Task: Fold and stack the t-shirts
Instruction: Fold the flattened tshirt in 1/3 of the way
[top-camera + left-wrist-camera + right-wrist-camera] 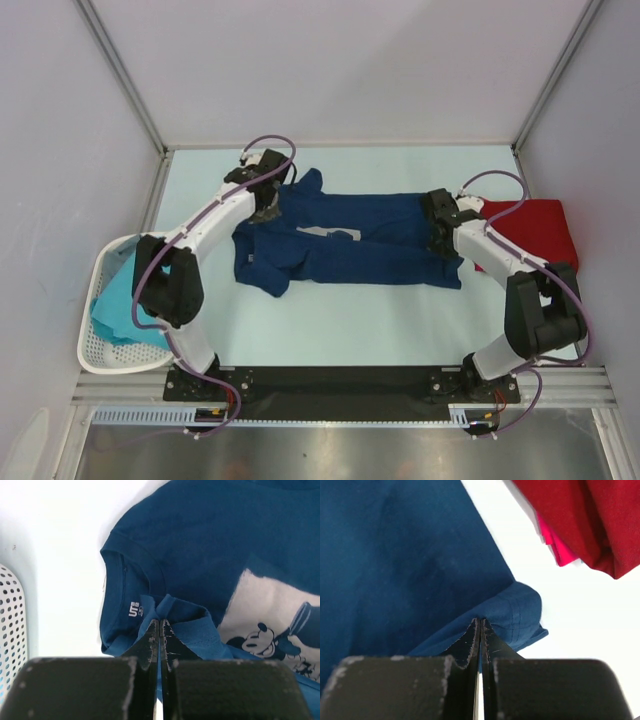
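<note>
Top view: left gripper (268,211) at the navy shirt's (345,252) 10 o'clock, right gripper (440,243) at its 3 o'clock. Left wrist: jaws closed, pinching a fold beside the collar (120,590); shirt spreads toward 1 o'clock. Right wrist: jaws closed on the hem (520,614); shirt toward 10 o'clock.

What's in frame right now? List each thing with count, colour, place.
navy t-shirt: 1, navy with pale chest print, laid mid-table
red t-shirt: 1, red, folded, table's right side
turquoise t-shirts: count unclear, turquoise, in the basket
basket: 1, white perforated, left near edge
table: 1, pale, under everything
left gripper: 1, black, shut on a navy t-shirt fold by the collar
right gripper: 1, black, shut on the navy t-shirt's edge
</note>
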### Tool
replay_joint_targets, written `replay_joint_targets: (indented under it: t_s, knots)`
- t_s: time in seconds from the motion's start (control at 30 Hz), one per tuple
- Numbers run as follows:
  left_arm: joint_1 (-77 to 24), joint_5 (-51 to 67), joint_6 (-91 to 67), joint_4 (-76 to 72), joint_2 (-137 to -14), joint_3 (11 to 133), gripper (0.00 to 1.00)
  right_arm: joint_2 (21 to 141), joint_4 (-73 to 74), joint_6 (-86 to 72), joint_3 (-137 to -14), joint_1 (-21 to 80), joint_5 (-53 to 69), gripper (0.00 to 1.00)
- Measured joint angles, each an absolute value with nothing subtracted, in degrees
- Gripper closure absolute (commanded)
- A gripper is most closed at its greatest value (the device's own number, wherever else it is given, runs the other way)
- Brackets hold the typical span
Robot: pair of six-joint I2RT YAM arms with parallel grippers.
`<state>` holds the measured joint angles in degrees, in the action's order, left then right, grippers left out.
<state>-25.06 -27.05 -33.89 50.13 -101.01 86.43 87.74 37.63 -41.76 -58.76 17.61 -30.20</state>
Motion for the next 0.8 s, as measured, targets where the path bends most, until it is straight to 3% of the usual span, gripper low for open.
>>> replay_joint_targets:
  t_s: [0.8]
  knots:
    - [-24.3,-26.7,-33.9,49.3,-108.7,87.0,1.00,97.4,35.8,-41.9,-65.6,16.3,-29.5,1.00]
